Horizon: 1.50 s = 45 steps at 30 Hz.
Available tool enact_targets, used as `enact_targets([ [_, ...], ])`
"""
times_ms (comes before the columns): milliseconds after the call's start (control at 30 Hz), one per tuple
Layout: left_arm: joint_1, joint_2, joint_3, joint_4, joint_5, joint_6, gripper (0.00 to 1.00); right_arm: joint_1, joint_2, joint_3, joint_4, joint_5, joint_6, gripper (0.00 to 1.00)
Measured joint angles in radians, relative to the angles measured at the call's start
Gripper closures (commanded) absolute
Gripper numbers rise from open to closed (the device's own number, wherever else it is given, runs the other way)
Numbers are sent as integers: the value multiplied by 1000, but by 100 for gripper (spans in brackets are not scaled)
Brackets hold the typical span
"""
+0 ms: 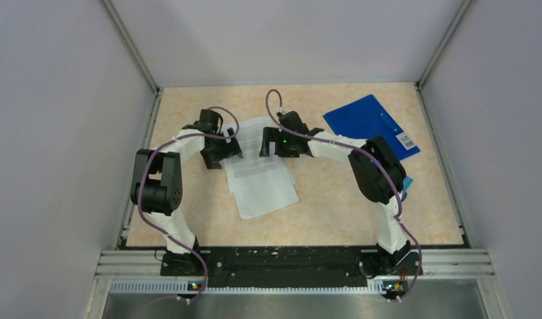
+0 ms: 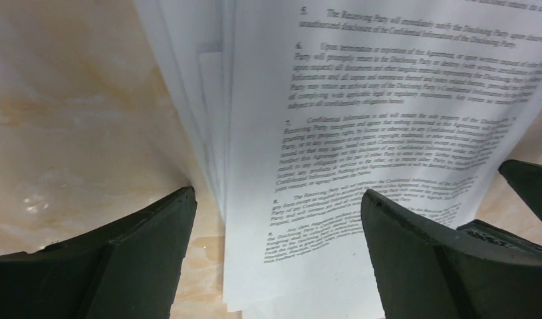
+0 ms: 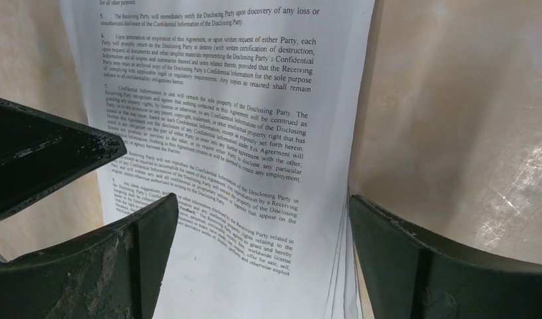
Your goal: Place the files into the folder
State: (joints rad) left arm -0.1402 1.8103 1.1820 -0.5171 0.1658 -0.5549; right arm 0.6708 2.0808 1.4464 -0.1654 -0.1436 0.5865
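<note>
The files [image 1: 260, 174] are a loose, fanned stack of white printed sheets lying in the middle of the table. The blue folder [image 1: 369, 123] lies shut at the back right, apart from the sheets, its white barcode label toward the right. My left gripper [image 1: 223, 150] is open over the stack's far left edge; in the left wrist view [image 2: 278, 222] the sheets' [image 2: 361, 133] edge runs between its fingers. My right gripper [image 1: 273, 145] is open over the far right edge; in the right wrist view [image 3: 265, 229] the sheets [image 3: 221, 119] lie between its fingers.
The table [image 1: 334, 206] is beige marble-patterned, walled by grey panels on three sides. A small blue object [image 1: 407, 187] peeks out behind the right arm's elbow. The other gripper shows in each wrist view: two of the right's fingertips in the left view and one of the left's fingers in the right view.
</note>
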Motion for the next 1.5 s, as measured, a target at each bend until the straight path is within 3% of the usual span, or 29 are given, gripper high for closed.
enact_targets([
  [267, 18, -73, -59, -27, -57, 0, 2, -4, -31, -31, -27, 33, -56, 1],
  [400, 45, -64, -16, -45, -48, 23, 2, -10, -89, -101, -54, 61, -76, 1],
  [667, 79, 134, 371, 22, -13, 58, 2, 17, -427, -435, -115, 150, -65, 4],
  [900, 79, 396, 643, 152, 43, -9, 2, 233, -678, -664, -133, 253, 33, 11],
  [1100, 78, 549, 741, 184, 72, -92, 2, 388, -693, -756, -118, 343, 126, 18],
  [1500, 47, 557, 772, 117, -7, -143, 2, 512, -560, -726, 10, 534, 185, 35],
])
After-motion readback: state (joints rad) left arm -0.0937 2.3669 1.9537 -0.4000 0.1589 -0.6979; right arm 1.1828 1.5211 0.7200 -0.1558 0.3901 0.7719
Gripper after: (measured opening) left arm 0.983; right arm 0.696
